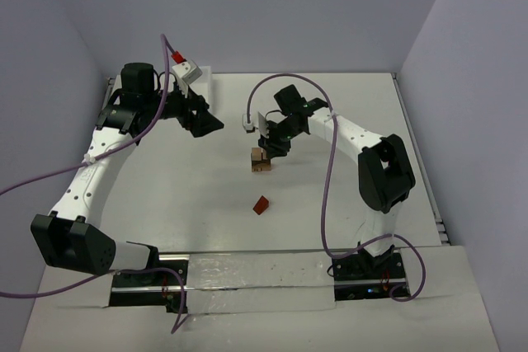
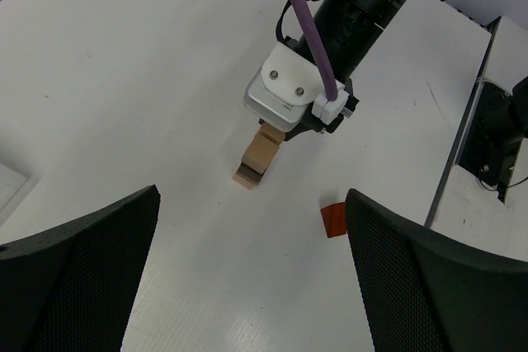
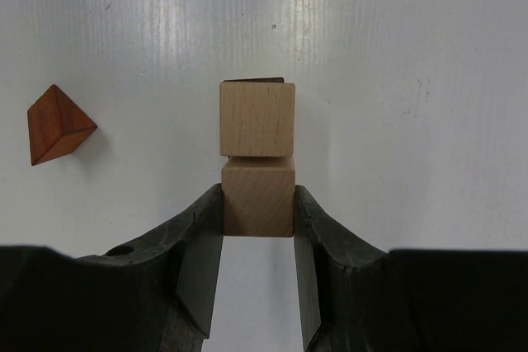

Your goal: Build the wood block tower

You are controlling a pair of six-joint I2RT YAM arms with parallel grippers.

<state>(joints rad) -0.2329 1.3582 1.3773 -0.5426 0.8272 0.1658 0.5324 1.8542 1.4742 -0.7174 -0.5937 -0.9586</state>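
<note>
The wood block tower (image 1: 261,162) stands mid-table, a light tan block (image 3: 256,119) over a dark brown one whose edge just shows (image 3: 257,80). My right gripper (image 3: 257,204) is shut on another light tan block (image 3: 258,197), which it holds on top of the stack, side by side with the other tan block. The left wrist view shows that gripper (image 2: 299,103) above the tower (image 2: 255,162). A reddish-brown wedge block (image 1: 261,204) (image 3: 58,124) (image 2: 332,220) lies loose nearby. My left gripper (image 1: 208,124) (image 2: 252,204) hangs open and empty, well back from the tower.
A white bin (image 1: 203,80) sits at the far left behind the left arm. The table's right edge and the right arm's base (image 2: 495,138) show in the left wrist view. Grey walls close in the table.
</note>
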